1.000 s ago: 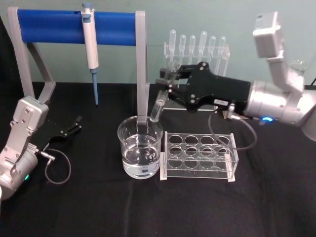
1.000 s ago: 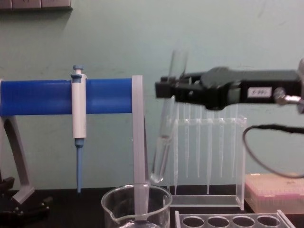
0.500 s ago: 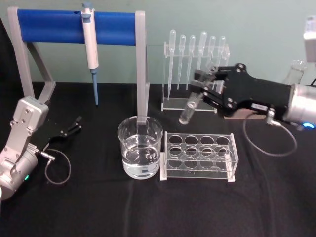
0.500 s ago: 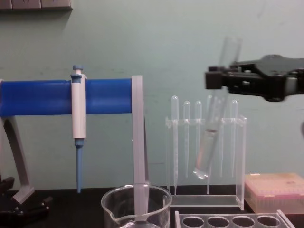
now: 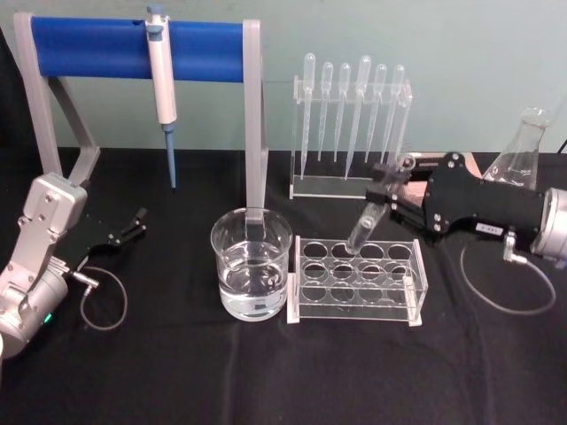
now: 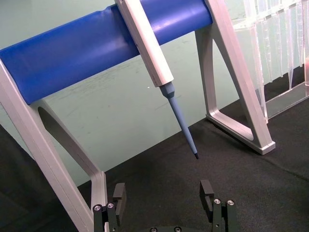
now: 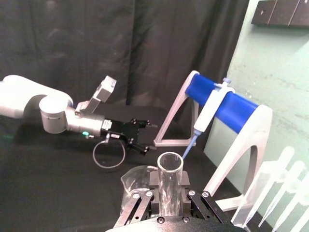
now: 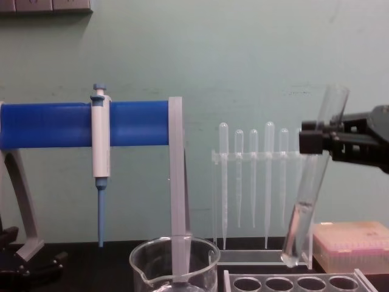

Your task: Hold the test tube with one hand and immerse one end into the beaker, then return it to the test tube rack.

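The right gripper (image 5: 394, 188) is clamped on the test tube (image 5: 368, 219), holding it tilted, its rounded end just above the clear rack (image 5: 357, 281), beside the beaker (image 5: 251, 264). The left gripper (image 5: 128, 226) rests spread wide at the table's left.

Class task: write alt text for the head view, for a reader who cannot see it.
The right claw holds a tilted test tube, its lower end just above the clear rack, right of the water-filled beaker. The left claw rests open on the black table, below a pipettor hanging on a blue bar.
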Action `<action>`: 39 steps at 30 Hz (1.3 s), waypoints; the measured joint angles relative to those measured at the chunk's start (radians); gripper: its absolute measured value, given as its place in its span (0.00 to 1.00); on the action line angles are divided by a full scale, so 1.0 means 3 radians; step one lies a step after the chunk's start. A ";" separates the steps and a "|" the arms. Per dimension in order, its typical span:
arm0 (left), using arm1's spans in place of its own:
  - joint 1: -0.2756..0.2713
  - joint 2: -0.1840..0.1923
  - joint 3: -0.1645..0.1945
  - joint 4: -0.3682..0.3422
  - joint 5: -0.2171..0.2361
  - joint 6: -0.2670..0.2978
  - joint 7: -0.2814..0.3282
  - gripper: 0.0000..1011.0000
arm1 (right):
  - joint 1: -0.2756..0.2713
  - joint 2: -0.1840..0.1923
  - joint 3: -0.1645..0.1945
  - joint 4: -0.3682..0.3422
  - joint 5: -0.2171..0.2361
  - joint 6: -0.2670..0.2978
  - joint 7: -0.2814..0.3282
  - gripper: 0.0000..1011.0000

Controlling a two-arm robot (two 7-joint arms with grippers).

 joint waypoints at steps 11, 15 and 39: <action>0.0000 0.0000 0.0000 0.0000 0.0000 0.0000 0.0000 0.99 | -0.0116 0.0024 0.0004 0.0012 -0.0087 -0.0070 0.0024 0.24; 0.0000 0.0000 0.0000 0.0000 0.0000 0.0000 0.0000 0.99 | -0.0138 -0.0007 -0.0005 0.0036 -0.0119 -0.0124 0.0031 0.24; 0.0000 0.0000 0.0000 0.0000 0.0000 0.0000 0.0000 0.99 | -0.0050 -0.0255 -0.0127 0.0370 -0.0331 -0.0206 0.0049 0.24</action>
